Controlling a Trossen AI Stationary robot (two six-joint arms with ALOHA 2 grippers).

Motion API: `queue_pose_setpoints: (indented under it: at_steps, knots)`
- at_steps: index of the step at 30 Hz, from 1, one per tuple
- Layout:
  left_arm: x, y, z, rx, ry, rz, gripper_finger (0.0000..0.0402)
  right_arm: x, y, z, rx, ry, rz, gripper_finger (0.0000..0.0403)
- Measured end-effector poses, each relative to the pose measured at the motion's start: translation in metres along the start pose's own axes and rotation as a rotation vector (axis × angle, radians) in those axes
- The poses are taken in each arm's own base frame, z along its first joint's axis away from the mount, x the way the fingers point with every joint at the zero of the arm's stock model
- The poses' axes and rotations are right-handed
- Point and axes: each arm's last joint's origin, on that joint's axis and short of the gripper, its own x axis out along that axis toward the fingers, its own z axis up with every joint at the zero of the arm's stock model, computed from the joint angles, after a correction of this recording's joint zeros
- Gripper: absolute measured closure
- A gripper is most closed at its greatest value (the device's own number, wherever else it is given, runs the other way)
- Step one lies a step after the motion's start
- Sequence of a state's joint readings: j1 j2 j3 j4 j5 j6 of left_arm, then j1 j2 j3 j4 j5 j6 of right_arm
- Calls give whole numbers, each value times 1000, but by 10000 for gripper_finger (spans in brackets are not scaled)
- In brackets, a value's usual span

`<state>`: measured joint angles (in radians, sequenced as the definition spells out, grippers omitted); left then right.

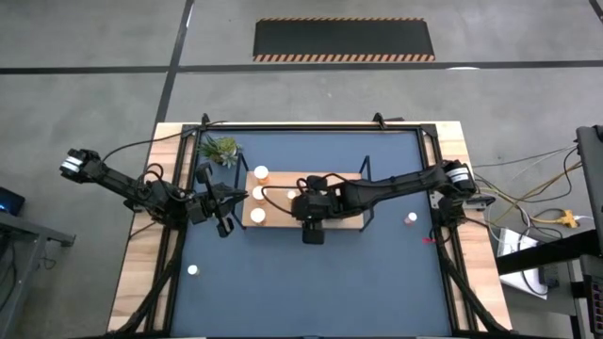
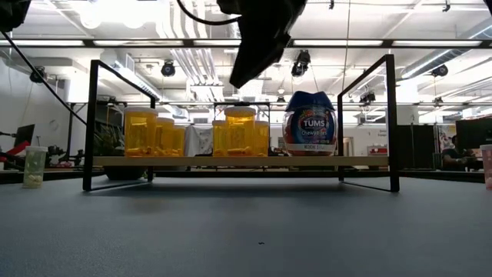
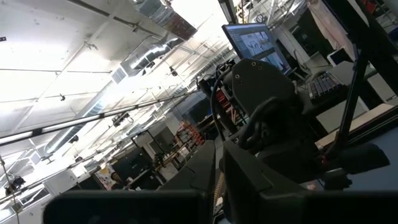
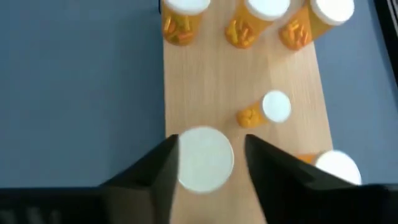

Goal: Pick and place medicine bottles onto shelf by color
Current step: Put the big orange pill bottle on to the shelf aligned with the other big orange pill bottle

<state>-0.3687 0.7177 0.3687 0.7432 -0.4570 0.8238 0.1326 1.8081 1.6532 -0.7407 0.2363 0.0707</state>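
Currently right gripper (image 4: 208, 171) hangs over the shelf (image 4: 205, 74), fingers parted, straddling a white-capped bottle (image 4: 204, 158) standing upright on the board; contact not discernible. Orange bottles (image 4: 256, 15) stand ahead of the fingertips, the blue bottle (image 2: 309, 123) further along the shelf. Left gripper (image 1: 224, 212) waits closed, empty, just beside the shelf's end.

The right pincer (image 4: 208, 168) hides the blue bottle's (image 4: 205, 158) body from above.
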Motion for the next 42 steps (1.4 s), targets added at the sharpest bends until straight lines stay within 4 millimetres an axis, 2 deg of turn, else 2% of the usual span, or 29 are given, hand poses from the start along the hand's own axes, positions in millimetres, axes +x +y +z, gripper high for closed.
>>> queue_pose_setpoints:
  at_steps: [7,9,21,42]
  knots:
    - [0,0,0,0,0,0,387,13,3,-8,5,-9,1,366]
    - [0,0,0,0,0,0,387,14,3,-9,10,-12,1,386]
    - [0,0,0,0,0,0,387,27,5,-20,28,-6,0,390]
    - [0,0,0,0,0,0,387,18,3,-21,-4,77,-5,390]
